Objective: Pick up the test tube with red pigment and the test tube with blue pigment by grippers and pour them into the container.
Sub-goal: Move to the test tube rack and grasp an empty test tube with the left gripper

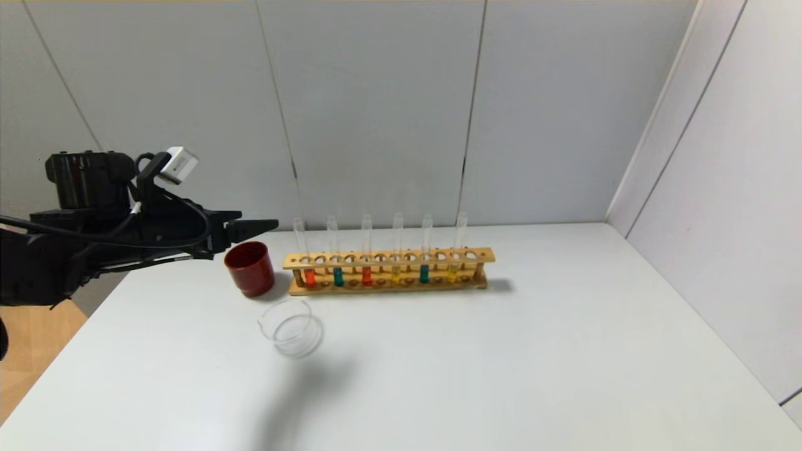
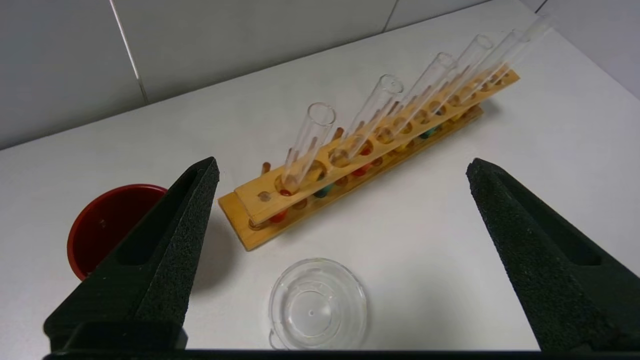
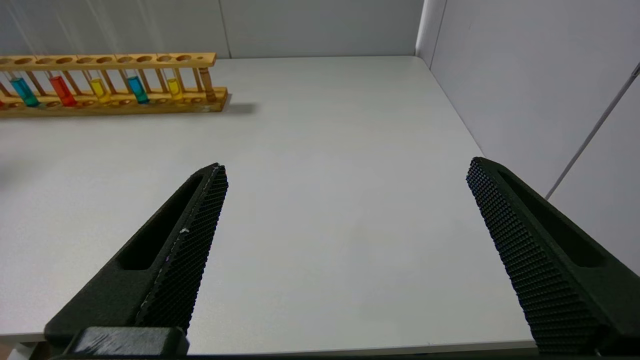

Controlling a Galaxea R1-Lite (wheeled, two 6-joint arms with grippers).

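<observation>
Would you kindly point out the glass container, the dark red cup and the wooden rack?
glass container (image 2: 317, 306): left wrist view, on its clear bottom.
dark red cup (image 1: 250, 270): head view, on its outer wall.
wooden rack (image 1: 388, 257): head view, on its top rail.

A dark red cup (image 1: 250, 268) is seen standing upright on the white table (image 1: 564, 351), just beside the left end of a wooden test-tube rack (image 1: 388, 270), below and just ahead of the left jaws. Two yellow-liquid tubes (image 3: 98, 90) are held upright in the rack, well beyond the right jaws.
</observation>
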